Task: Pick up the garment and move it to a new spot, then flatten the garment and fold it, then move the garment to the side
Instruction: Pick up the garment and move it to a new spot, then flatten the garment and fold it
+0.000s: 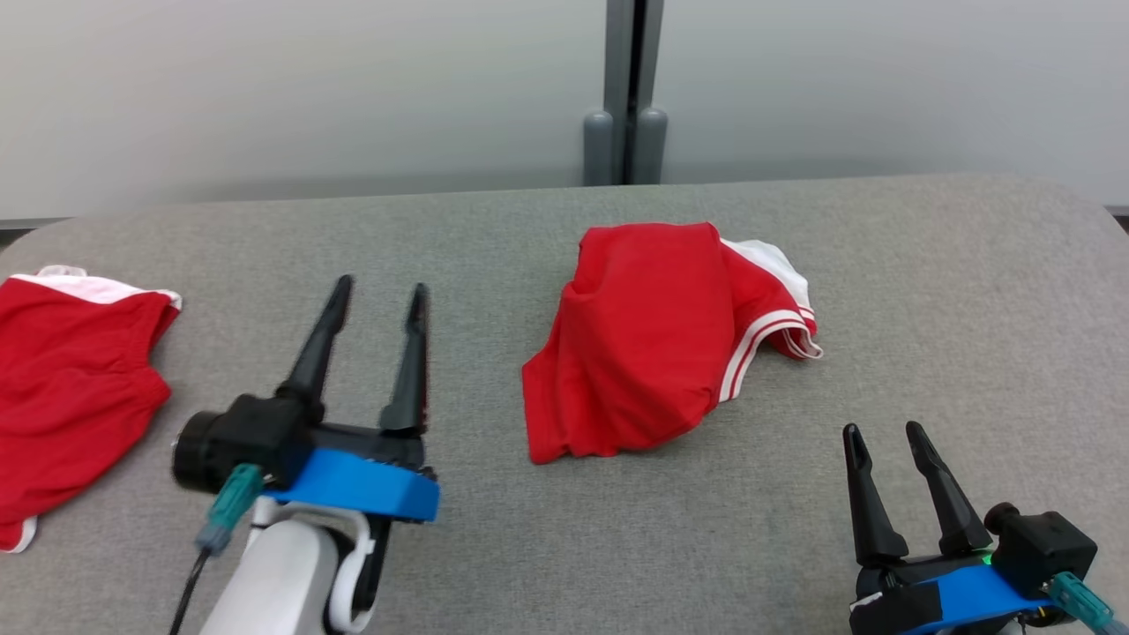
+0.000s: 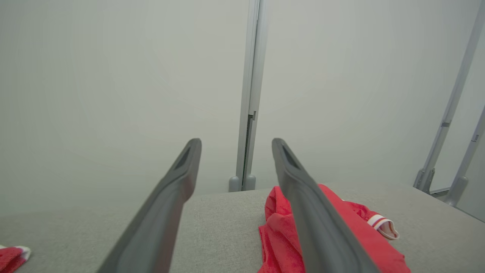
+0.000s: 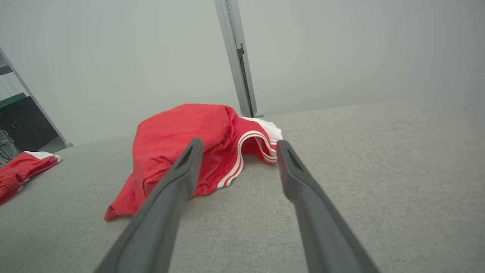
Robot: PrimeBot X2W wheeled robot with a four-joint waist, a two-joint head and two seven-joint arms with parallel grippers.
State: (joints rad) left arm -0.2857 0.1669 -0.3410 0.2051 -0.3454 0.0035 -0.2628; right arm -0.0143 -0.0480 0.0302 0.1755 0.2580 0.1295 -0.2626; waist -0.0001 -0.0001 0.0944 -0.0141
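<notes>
Grey fabric is covering the table, and the left gripper is hovering over it with its two dark fingers standing well apart, gripping nothing and touching nothing. The right gripper is sitting low at the near right, its fingers likewise spread wide and empty, pointing toward the crumpled garment.

That red piece with white-striped trim is lying in a heap at the middle of the table, between the two grippers and clear of both. A second garment, also red with white edging, is lying at the table's left edge, well apart from the first. Counting up, two grippers and two red garments are showing.
</notes>
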